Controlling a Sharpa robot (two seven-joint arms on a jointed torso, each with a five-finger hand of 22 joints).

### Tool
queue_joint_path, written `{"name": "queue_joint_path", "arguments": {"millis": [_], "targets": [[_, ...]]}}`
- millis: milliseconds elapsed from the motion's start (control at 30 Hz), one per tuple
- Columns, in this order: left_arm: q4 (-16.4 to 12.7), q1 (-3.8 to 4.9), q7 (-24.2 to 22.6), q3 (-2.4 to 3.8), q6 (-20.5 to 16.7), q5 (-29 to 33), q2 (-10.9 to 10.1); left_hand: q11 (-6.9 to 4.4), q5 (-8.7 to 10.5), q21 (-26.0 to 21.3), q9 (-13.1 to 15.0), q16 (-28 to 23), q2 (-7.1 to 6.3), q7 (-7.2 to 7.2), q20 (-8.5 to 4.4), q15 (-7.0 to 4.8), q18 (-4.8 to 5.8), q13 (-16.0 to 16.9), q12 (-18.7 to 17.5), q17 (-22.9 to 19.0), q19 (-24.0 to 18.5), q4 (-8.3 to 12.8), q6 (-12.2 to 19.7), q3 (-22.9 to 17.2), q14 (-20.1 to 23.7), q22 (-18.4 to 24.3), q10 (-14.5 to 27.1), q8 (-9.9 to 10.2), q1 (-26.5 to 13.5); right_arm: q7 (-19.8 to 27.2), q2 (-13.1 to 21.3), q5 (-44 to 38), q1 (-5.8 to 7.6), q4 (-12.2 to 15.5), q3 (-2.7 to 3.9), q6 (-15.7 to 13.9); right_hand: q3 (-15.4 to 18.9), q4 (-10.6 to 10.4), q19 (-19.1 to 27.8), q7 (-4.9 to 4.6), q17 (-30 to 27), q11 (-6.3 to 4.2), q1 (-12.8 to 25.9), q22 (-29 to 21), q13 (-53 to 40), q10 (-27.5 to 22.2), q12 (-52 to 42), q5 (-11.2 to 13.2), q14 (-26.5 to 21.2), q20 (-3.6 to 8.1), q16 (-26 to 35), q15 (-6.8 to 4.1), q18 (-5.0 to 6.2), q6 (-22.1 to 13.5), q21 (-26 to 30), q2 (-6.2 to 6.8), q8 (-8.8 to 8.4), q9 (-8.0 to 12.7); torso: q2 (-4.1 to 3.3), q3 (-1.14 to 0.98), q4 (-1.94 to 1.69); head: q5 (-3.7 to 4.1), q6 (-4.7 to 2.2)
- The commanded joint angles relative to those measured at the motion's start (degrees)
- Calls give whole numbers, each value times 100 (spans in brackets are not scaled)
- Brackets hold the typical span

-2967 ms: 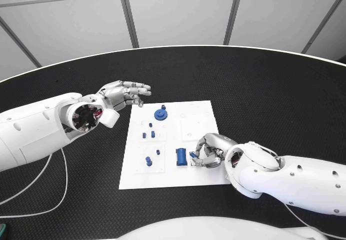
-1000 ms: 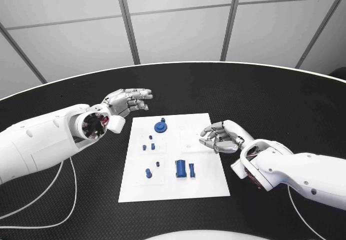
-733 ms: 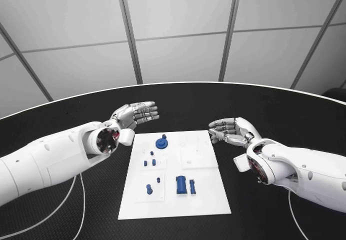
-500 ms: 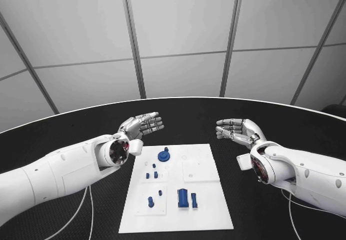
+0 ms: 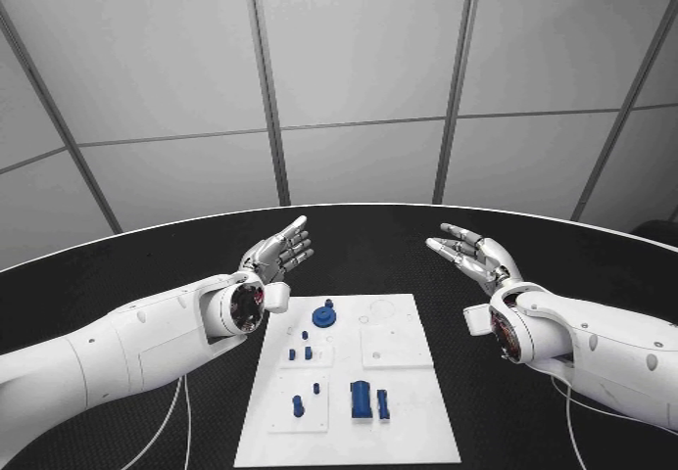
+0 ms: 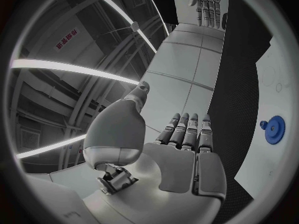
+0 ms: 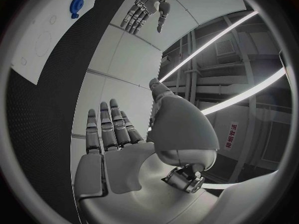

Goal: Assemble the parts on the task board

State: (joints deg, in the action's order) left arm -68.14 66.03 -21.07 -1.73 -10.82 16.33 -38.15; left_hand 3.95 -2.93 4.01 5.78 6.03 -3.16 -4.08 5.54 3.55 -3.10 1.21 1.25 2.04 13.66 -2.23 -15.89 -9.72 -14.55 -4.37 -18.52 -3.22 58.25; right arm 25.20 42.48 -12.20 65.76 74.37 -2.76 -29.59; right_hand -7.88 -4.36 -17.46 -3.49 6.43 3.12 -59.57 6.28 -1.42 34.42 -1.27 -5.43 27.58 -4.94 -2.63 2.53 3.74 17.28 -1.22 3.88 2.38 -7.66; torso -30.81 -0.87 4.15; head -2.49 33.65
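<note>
The white task board (image 5: pixel 400 377) lies in the middle of the black table. On it are a blue gear (image 5: pixel 325 316), several blue pegs (image 5: pixel 300 353) and a blue block with a slim piece beside it (image 5: pixel 367 400). My left hand (image 5: pixel 281 251) is raised above the table beyond the board's far left corner, fingers straight and close together, holding nothing. My right hand (image 5: pixel 469 253) is raised beyond the far right corner, equally flat and empty. The left wrist view has my left hand (image 6: pixel 187 134), the gear (image 6: pixel 274 129) and the other hand (image 6: pixel 207 2). In the right wrist view my right hand (image 7: pixel 109 127) is spread flat.
The round black table (image 5: pixel 156 264) ends at a pale rim (image 5: pixel 85 247) in front of grey wall panels. White cables (image 5: pixel 167 416) run under my left arm. The right wrist view catches the board's corner (image 7: pixel 44 40) with the gear (image 7: pixel 76 4).
My right hand has let go of the slim blue piece by the block and lifted off the board. Both hands opened flat, palms facing each other. The camera tilted up.
</note>
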Motion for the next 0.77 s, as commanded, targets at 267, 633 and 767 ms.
{"name": "queue_joint_path", "arguments": {"millis": [267, 633, 767], "targets": [[-896, -240, -356, 71, -1374, -669, -268, -395, 293, -401, -578, -603, 316, 408, -554, -355, 310, -121, -125, -204, -1366, 223, 1589, 972, 1455, 437, 1852, 322, -5825, 343, 165, 915, -420, 1170, 206, -1090, 788, 436, 1746, 349, -643, -312, 5957, -628, 142, -3442, 127, 543, -2758, 494, 263, -253, -374, -1728, 122, -388, -238, 766, -37, 86, -410, 246, 72], [-1993, -536, -796, 158, -3043, -1491, -598, -395, 293, -401, -578, -603, 316, 408, -554, -355, 310, -121, -125, -204, -1366, 223, 1589, 972, 1455, 437, 1852, 322, -5825, 460, 221, 1220, -560, 1559, 276, -1452, 788, 436, 1746, 349, -643, -312, 5957, -628, 142, -3442, 127, 543, -2758, 494, 263, -253, -374, -1728, 122, -388, -238, 766, -37, 87, -415, 249, 73], [-2148, -578, -858, 170, -3278, -1607, -644, -395, 293, -401, -578, -603, 316, 408, -554, -355, 310, -121, -125, -204, -1366, 223, 1589, 972, 1455, 437, 1852, 322, -5825, 460, 221, 1220, -560, 1559, 276, -1452, 788, 436, 1746, 349, -643, -312, 5957, -628, 142, -3442, 127, 543, -2758, 494, 263, -253, -374, -1728, 122, -388, -238, 766, -37, 87, -415, 249, 73]]}}
